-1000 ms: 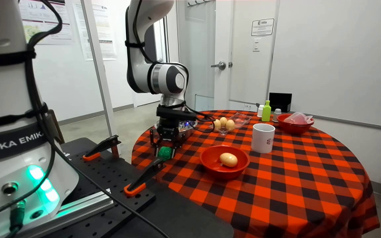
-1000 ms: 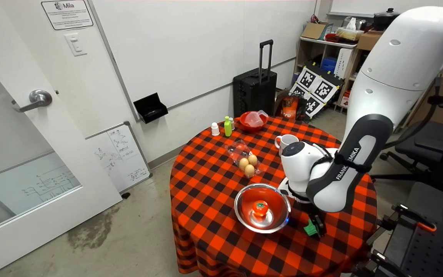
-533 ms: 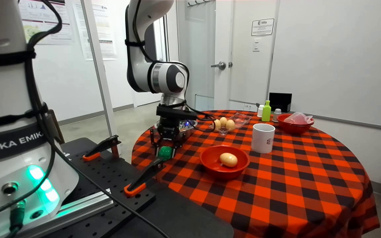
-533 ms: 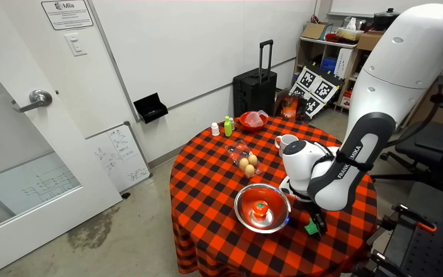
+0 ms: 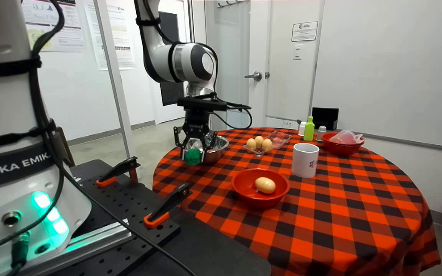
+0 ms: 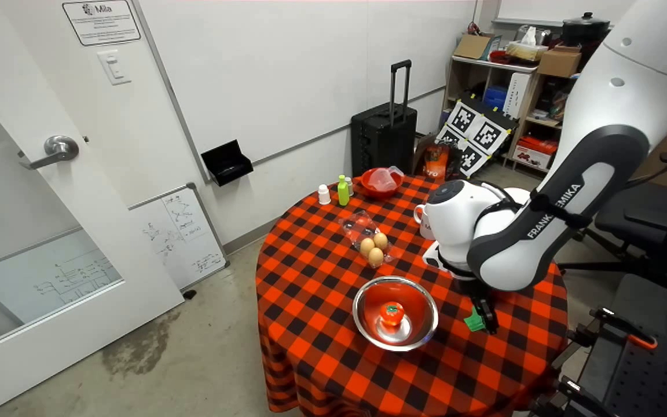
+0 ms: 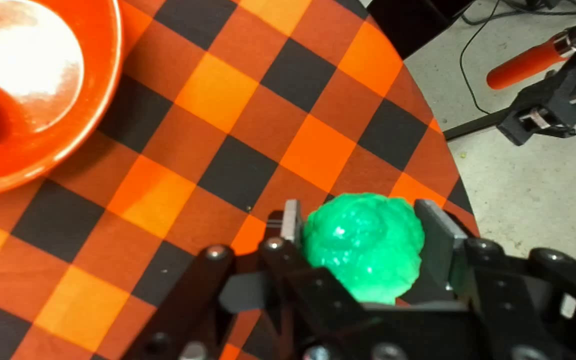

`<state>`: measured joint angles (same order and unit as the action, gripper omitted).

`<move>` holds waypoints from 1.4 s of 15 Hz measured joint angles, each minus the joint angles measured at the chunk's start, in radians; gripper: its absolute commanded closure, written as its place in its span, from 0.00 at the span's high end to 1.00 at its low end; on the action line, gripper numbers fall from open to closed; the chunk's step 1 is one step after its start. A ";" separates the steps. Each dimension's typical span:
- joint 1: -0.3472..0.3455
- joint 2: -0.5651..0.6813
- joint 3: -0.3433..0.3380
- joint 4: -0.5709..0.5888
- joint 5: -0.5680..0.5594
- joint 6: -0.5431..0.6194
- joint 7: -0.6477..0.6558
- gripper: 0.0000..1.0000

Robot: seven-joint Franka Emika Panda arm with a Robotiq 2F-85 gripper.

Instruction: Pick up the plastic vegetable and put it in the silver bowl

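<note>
The plastic vegetable [image 5: 193,157] is a bright green bumpy lump. It also shows in an exterior view [image 6: 474,321] and in the wrist view [image 7: 368,240]. My gripper [image 5: 194,154] is shut on it, with one finger pad on each side, and holds it above the checked cloth near the table edge. The silver bowl [image 6: 396,336] stands on the table beside the gripper, apart from it, with a red tomato [image 6: 392,313] inside. In an exterior view the silver bowl [image 5: 217,149] is partly hidden behind the gripper. It is out of the wrist view.
A red bowl [image 5: 259,199] with an egg [image 5: 265,185] stands near the gripper. A white mug [image 5: 305,161], several eggs in clear packaging [image 5: 259,142], a green bottle [image 5: 309,129] and another red bowl [image 5: 342,147] stand farther off. Black clamps [image 5: 167,207] line the robot's base.
My gripper has risen with the green vegetable held between its fingers, lifting it off the cloth. The bowls and other objects have not moved.
</note>
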<state>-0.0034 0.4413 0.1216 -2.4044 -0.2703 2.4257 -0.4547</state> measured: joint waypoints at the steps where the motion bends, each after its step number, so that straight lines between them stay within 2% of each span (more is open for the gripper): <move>1: 0.003 -0.033 0.010 0.000 0.011 -0.036 0.003 0.32; 6: 0.059 -0.173 0.041 0.013 0.029 -0.149 0.046 0.32; 10: 0.116 -0.206 0.046 0.055 0.018 -0.175 0.095 0.32; 16: 0.154 -0.159 0.046 0.136 -0.020 -0.173 0.158 0.32; 21: 0.168 -0.014 0.046 0.254 -0.021 -0.170 0.158 0.32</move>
<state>0.1642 0.4271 0.1676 -2.1501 -0.2909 2.2560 -0.2966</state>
